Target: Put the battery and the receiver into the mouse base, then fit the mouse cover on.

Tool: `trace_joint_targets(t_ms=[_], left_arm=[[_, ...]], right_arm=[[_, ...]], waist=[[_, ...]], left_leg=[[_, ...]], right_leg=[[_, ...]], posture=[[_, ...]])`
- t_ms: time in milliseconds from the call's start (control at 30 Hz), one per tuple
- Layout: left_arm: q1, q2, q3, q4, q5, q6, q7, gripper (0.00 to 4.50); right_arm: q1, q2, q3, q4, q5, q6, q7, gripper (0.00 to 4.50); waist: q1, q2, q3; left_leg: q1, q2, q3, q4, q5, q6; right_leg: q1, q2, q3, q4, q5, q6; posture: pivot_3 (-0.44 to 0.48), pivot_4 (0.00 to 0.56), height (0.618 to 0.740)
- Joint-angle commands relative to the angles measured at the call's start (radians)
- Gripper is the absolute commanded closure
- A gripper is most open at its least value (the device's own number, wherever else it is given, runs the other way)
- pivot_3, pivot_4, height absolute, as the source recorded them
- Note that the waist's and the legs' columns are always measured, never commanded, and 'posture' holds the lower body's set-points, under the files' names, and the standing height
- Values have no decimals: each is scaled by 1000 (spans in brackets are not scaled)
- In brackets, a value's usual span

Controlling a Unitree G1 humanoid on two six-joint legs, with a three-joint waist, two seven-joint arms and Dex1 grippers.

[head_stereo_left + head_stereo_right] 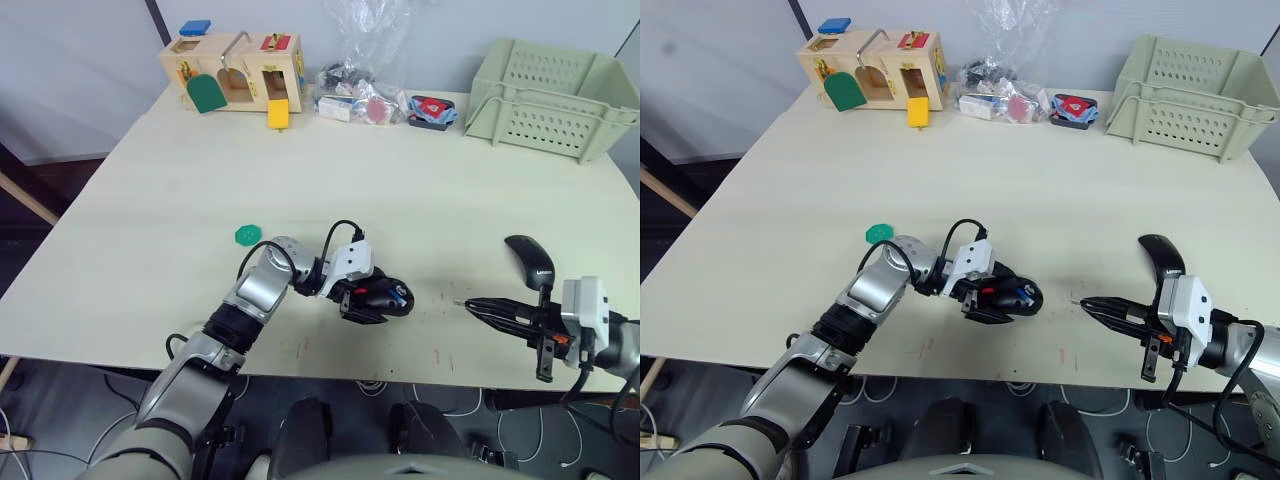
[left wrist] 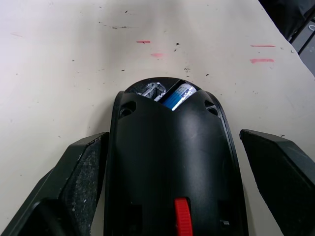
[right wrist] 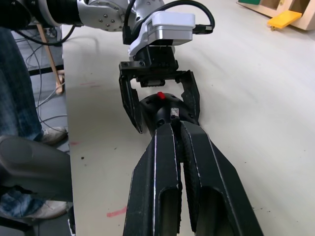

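The mouse base [image 1: 380, 297] lies near the table's front edge, its red wheel toward my left wrist. My left gripper [image 1: 373, 300] is open, one finger [image 2: 83, 172] on each side of the base and neither clamped on it. The white-and-blue battery [image 2: 178, 94] sits in the slot at the base's far end. My right gripper [image 1: 468, 303] is off to the right, pointing at the base with its fingers together. A small silvery piece at its tips looks like the receiver [image 3: 174, 113]. The glossy mouse cover [image 1: 530, 258] lies on the table just behind the right gripper.
A green disc [image 1: 247, 235] lies behind my left forearm. Along the back edge stand a wooden toy box [image 1: 235, 70], a plastic bag of small items [image 1: 365, 95] and a pale green crate [image 1: 550, 85]. A person's legs [image 3: 19, 98] stand beside the table.
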Motion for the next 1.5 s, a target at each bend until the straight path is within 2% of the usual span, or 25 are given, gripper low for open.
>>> trace_joint_targets(t_ms=[33,233,300,400,433,667,867,1000,1233,1400,1500], left_arm=[[-16,-7,7,-2,3,-18,3,39],[-14,-12,9,19,4,-26,1,39],[-11,-15,8,27,6,-31,4,417],[-8,-19,8,36,10,-35,7,1509],[-7,-20,10,36,8,-28,8,1562],[7,-13,1,9,20,-1,17,1562],[23,3,-4,-60,46,35,56,1562],[37,-1,-3,-106,54,100,96,1562],[75,-6,-21,-156,73,118,148,1562],[71,-27,-37,-158,78,114,162,1562],[55,-41,-41,-130,88,110,170,1562]], right_arm=[[-5,5,-5,-5,-5,-27,15,4500],[-6,12,0,-10,-13,-28,19,4500],[-6,14,-1,-17,-9,-23,16,4500],[-1,11,0,-26,1,-9,18,4500],[-1,11,1,-27,-1,-9,18,4500],[-9,8,6,-49,-2,25,-12,4500],[-74,-27,25,-140,36,240,-159,4500],[-179,-106,51,-222,103,477,-271,4500],[-342,-239,105,-219,104,708,-323,4500],[-541,-274,215,-204,165,990,-382,4500],[-706,-241,300,-159,176,1162,-425,4500]], waist=[[0,0,0],[1,0,0],[1,0,0],[1,0,0],[1,0,0],[0,0,0],[-1,0,0],[-1,1,0],[2,0,-1],[2,0,-1],[3,0,-1]], left_leg=[[0,0,0,0,0,0],[0,0,0,0,0,0],[0,0,1,0,0,0],[0,0,0,0,0,0],[0,0,1,0,0,0],[2,0,1,1,0,0],[2,0,0,1,0,0],[2,0,0,1,0,0],[1,0,-1,1,0,0],[1,0,-1,2,0,0],[1,0,-2,3,0,0]], right_leg=[[0,0,0,0,0,0],[0,0,0,0,0,0],[0,0,0,0,0,0],[1,0,0,0,0,0],[1,0,0,0,0,0],[2,0,0,0,0,0],[2,0,0,0,0,0],[2,-1,0,0,0,0],[2,-1,-1,0,0,-1],[2,-2,-1,0,0,-1],[2,-2,-1,1,0,-1]], posture=[[0,150,740],[0,150,740],[0,150,740],[0,150,740],[0,150,740],[0,150,740],[0,150,740],[0,150,740],[0,150,740],[0,150,740],[0,150,740]])
